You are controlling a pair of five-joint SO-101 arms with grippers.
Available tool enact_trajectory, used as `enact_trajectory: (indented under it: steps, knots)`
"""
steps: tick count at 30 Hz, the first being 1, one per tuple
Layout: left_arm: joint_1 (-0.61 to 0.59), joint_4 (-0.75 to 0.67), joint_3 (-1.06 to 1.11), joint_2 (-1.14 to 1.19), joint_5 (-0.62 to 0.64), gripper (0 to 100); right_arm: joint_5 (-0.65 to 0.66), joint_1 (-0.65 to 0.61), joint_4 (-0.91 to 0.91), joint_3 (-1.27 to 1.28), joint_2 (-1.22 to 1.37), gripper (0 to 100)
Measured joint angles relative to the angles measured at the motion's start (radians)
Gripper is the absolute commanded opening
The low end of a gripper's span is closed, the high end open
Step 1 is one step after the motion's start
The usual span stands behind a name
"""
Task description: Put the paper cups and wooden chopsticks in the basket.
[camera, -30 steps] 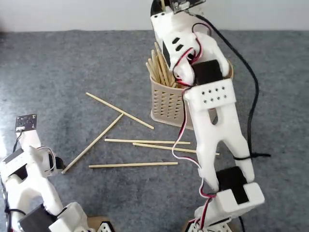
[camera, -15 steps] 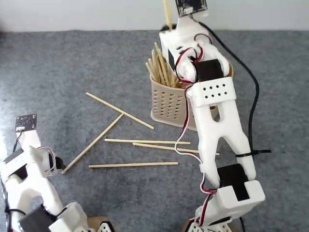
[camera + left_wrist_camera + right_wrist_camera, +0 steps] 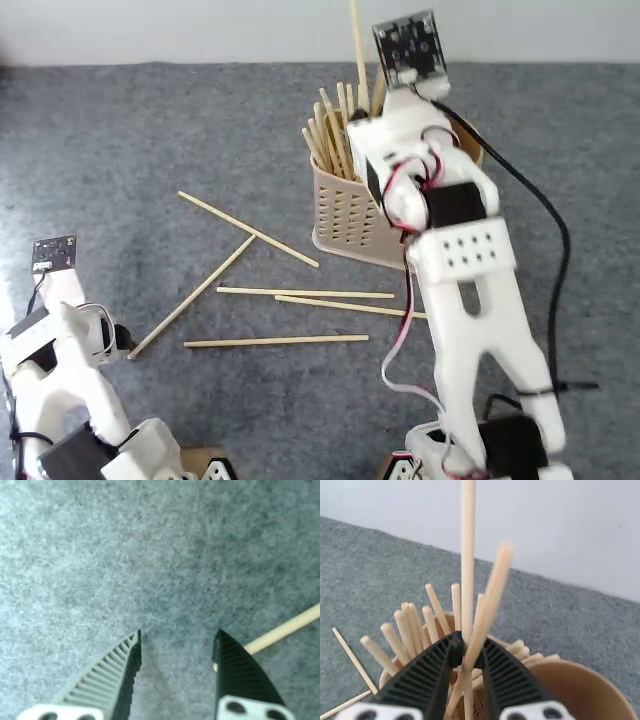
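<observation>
7 o'clock in the high view: left gripper (image 3: 177,635) low over the grey carpet (image 3: 120,150), jaws apart, nothing between them. The end of one loose chopstick (image 3: 285,629) lies just beside a finger. Five floor chopsticks (image 3: 275,341) lie flat mid-table: three with the long axis roughly 9-to-3, one 10-to-4, one 7-to-1. At 12 o'clock the basket (image 3: 345,215) stands upright, packed with sticks pointing up. Right gripper (image 3: 465,642) above the basket, clamped on two chopsticks (image 3: 466,555): one near-vertical, the other leaning off it.

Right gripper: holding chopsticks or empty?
Holding. The right gripper is shut on two chopsticks, which stick up over the basket.
</observation>
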Motion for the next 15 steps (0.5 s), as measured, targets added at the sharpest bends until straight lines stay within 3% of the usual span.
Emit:
enact_trajectory:
  steps: [8,15]
  knots:
    - [0.0,0.0,0.0,0.0,0.0,23,0.002,-0.003,0.0,0.233,-0.238,27.3]
    - [0.0,0.0,0.0,0.0,0.0,23,0.002,-0.003,0.021,0.245,-0.408,28.4]
